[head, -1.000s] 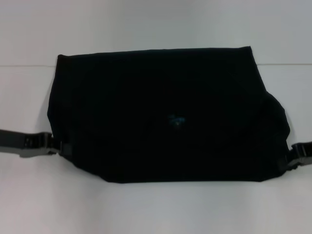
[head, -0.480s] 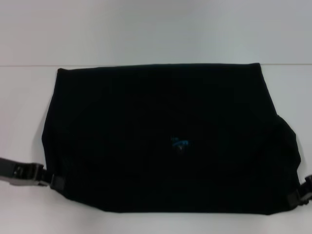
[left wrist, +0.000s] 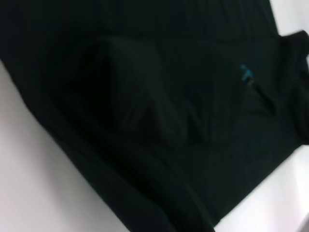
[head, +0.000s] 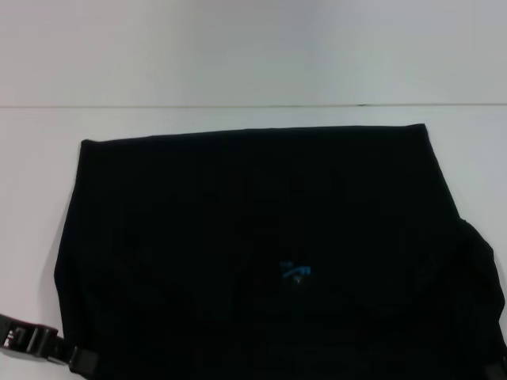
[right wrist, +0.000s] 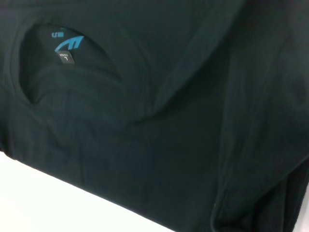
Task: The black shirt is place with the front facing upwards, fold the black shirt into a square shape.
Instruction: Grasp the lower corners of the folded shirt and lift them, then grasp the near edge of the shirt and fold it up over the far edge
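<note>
The black shirt (head: 261, 253) lies spread on the white desk (head: 238, 55) and fills most of the near part of the head view. Its far edge is a straight line across the desk, and its near edge goes out of the picture at the bottom. The cloth shows only plain black, with no letters visible outside the neck opening, and a small blue neck label (head: 295, 271) sits a little right of the middle, near the lower side. In the right wrist view the same label (right wrist: 67, 43) is seen inside the round neck opening, with soft folds of cloth running beside it. In the left wrist view the shirt (left wrist: 154, 111) covers almost the whole picture, with a raised fold in the cloth and a strip of white desk (left wrist: 34, 183) along one side. The left hand (head: 75, 358) is at the near left corner of the shirt, low on the desk, and its dark tip meets the cloth edge there; its fingers are closed on the cloth. The right hand (head: 497, 370) shows only as a small dark part at the near right corner of the shirt, and it is also closed on the cloth.
</note>
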Action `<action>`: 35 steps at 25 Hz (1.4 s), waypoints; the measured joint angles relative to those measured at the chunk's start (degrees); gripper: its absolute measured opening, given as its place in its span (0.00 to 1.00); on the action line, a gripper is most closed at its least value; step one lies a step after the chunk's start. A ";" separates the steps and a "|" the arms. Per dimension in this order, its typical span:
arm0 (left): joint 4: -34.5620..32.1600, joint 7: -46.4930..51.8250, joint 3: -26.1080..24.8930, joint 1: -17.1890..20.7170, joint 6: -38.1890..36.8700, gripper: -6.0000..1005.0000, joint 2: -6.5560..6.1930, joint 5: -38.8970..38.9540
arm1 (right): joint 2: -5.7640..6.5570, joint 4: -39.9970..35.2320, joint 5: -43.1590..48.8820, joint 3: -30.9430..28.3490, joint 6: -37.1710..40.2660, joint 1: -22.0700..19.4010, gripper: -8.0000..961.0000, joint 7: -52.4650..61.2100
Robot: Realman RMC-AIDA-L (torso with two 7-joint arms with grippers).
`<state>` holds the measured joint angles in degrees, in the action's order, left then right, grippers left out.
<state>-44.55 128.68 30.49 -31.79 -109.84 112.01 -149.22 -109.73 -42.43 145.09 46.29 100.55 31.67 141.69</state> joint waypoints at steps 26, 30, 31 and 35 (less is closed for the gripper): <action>1.15 8.95 -14.14 -9.85 23.97 0.01 -1.89 2.39 | 0.53 1.22 -15.41 -22.72 -18.54 5.88 0.08 -3.32; 4.35 11.76 -13.08 -11.96 33.52 0.01 -1.91 2.85 | -0.22 5.44 -15.65 -19.33 -31.19 8.67 0.08 -4.08; 4.89 11.99 -12.50 -12.23 35.30 0.01 -1.79 2.82 | -0.39 6.81 -15.59 -17.44 -34.83 9.42 0.08 -4.23; 6.79 13.18 -8.35 -12.83 43.37 0.01 -0.61 2.74 | -1.79 10.86 -15.53 -9.22 -48.13 11.71 0.08 -4.15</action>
<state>-37.76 141.87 22.14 -44.61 -66.47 111.40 -146.48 -111.52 -31.57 129.56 37.07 52.42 43.38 137.54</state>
